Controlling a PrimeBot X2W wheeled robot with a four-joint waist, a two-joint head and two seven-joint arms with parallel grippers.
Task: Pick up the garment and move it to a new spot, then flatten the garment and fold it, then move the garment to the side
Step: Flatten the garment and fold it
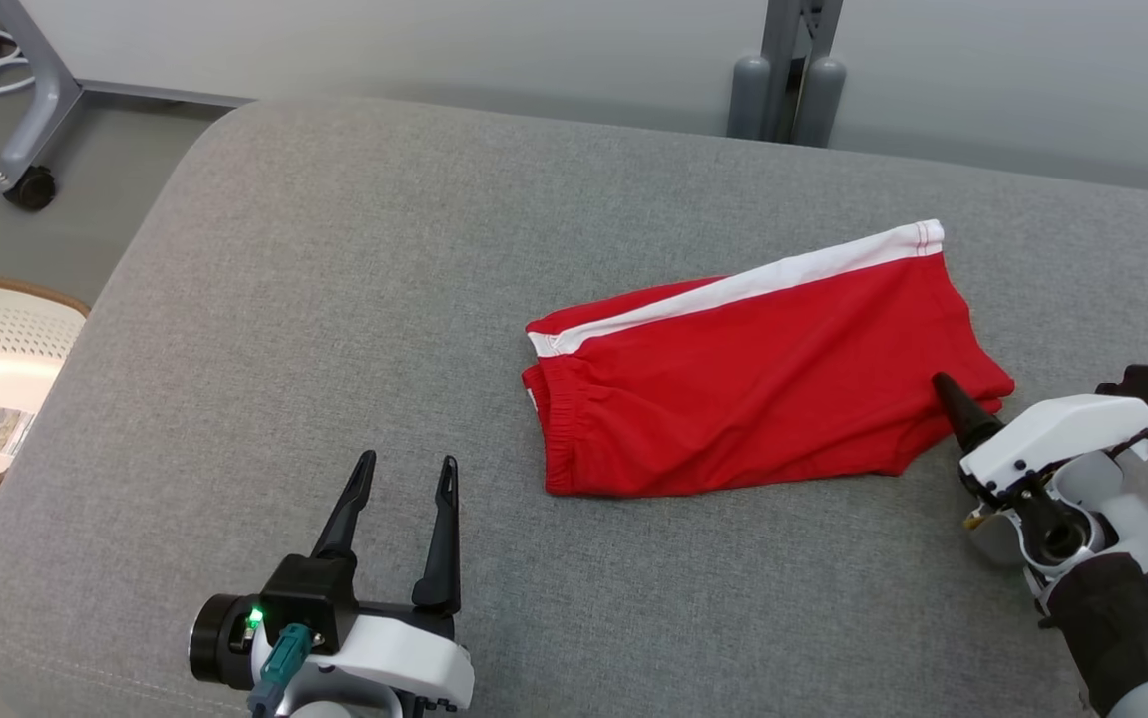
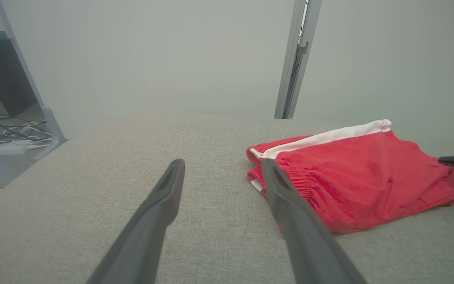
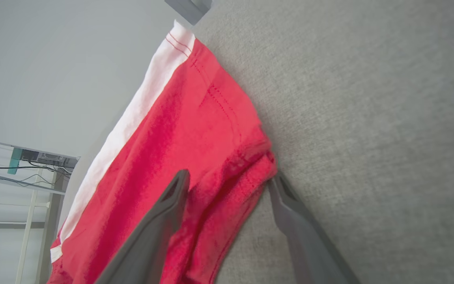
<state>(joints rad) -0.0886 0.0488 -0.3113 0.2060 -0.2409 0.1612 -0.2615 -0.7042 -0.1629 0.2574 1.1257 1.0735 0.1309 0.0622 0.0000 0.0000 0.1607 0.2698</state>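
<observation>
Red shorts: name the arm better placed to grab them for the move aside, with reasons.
Right, probably. The right gripper stands open at a hem corner of the shorts, one finger over the fabric, the other off its edge. The left gripper, also open, is over bare cushion, apart from the waistband.

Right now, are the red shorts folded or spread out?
Folded. The red shorts lie doubled on the grey cushion: two waistband layers stack at one end, one leg over the other.
</observation>
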